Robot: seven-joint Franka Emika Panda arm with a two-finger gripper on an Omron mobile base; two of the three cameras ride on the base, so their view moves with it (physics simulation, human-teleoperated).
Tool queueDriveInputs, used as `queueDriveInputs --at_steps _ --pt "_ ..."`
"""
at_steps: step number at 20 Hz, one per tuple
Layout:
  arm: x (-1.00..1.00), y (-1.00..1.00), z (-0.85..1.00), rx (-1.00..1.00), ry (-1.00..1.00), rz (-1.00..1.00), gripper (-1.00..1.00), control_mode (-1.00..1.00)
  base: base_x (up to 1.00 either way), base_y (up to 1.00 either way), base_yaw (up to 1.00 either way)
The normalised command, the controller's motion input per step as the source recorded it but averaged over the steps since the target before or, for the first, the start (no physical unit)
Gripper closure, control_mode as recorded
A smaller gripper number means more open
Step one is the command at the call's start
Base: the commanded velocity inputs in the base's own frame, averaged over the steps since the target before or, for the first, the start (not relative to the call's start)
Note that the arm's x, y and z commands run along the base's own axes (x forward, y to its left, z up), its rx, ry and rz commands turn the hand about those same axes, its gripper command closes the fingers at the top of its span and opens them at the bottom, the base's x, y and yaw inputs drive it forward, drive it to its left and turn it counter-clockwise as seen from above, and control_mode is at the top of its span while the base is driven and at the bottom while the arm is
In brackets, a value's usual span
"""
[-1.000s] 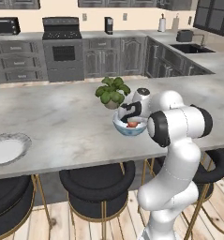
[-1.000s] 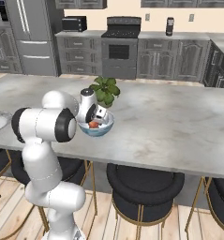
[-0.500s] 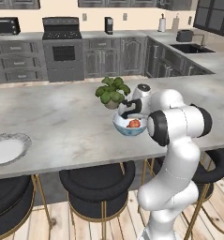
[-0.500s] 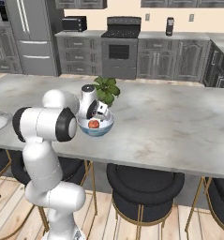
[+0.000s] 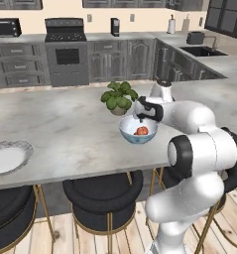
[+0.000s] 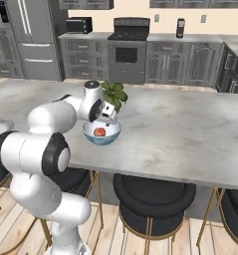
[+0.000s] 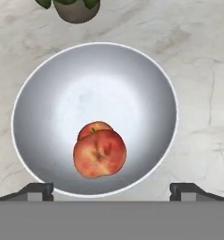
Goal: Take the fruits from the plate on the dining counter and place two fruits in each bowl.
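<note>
two apples in the blue-sided bowl

two red-orange apples [image 7: 100, 153] lie touching, one atop the other, toward 6 o'clock inside the white bowl [image 7: 146, 84]. a potted plant [image 7: 70, 7] stands at 12 o'clock. the gripper [image 7: 111, 190] hangs above, fingers spread wide and empty. the plate [image 5: 8, 157] sits well apart on the marbled dining counter [image 5: 65, 124].

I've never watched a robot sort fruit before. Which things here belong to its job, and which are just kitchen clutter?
Part of the job:
white-and-blue bowl
fruits in it
plate
dining counter
gripper

Just lying about:
potted plant
stools
stove
microwave
</note>
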Motion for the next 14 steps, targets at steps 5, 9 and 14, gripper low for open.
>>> queueDriveInputs --at_steps 5,9,14 --pt "-0.95 0.06 0.91 -0.01 0.0 0.0 -1.0 -1.0 0.0 0.0 0.0" --pt "-0.6 0.05 1.0 0.0 0.0 0.0 -1.0 -1.0 0.0 0.0 0.0" --pt "-0.9 0.18 0.9 0.0 0.01 0.0 -1.0 -1.0 0.0 0.0 0.0"
